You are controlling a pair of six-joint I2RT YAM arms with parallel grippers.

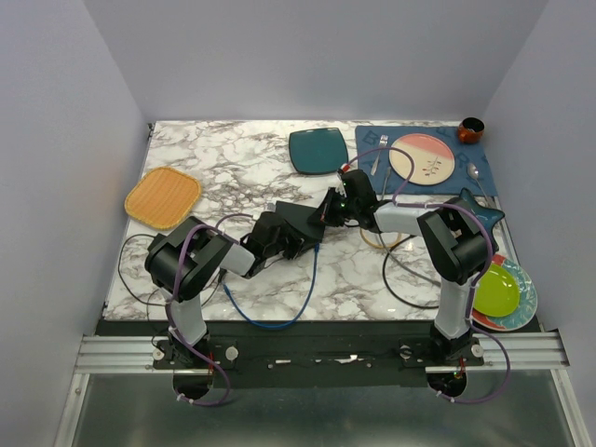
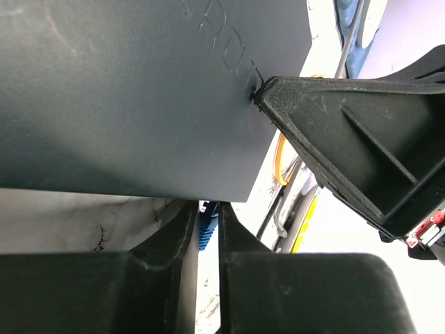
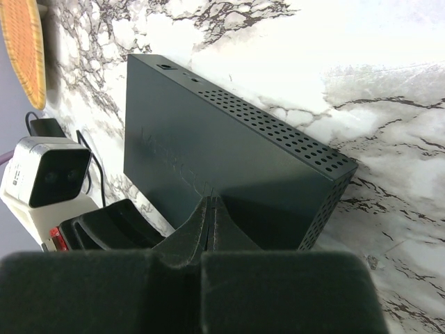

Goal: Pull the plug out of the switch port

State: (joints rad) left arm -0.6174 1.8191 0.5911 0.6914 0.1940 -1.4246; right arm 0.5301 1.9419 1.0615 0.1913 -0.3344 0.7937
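Note:
The switch (image 1: 300, 222) is a flat black box mid-table; it fills the left wrist view (image 2: 139, 90) and shows a perforated side in the right wrist view (image 3: 229, 153). A blue plug (image 2: 207, 228) sits at its near edge, and its blue cable (image 1: 279, 321) loops toward the front of the table. My left gripper (image 2: 208, 212) is shut with nothing in it by the plug's boot at the switch edge (image 1: 279, 240). My right gripper (image 3: 212, 203) is shut with nothing in it. Its fingertips rest on the switch's top face, as the left wrist view shows (image 2: 259, 87).
An orange woven mat (image 1: 163, 197) lies at the left and a dark teal plate (image 1: 318, 150) behind the switch. A blue placemat (image 1: 484, 172) with a pink plate (image 1: 422, 158), cutlery and a brown bowl (image 1: 471, 129) is at the back right. Green plates (image 1: 498, 291) and black cables (image 1: 400, 279) are at the right.

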